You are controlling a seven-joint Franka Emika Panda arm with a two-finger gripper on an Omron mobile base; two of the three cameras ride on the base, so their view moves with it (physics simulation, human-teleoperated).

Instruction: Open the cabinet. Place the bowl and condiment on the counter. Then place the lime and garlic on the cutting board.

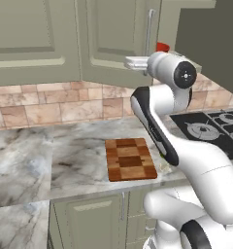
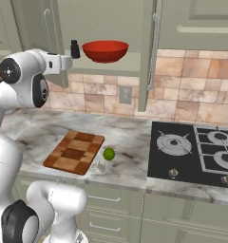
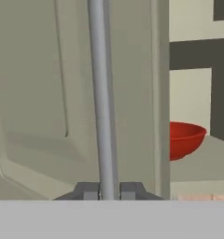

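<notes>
Hand view: end effector (image 3: 109,190) pinched on the cabinet (image 3: 44,93) handle (image 3: 102,93). Rigid, slick bar, so I'd grip it mid-length.

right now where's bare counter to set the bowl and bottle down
Free: the counter left of the cutting board, and the strip between the lime and the stove. Crowded: the board's right edge, by the lime.
</notes>
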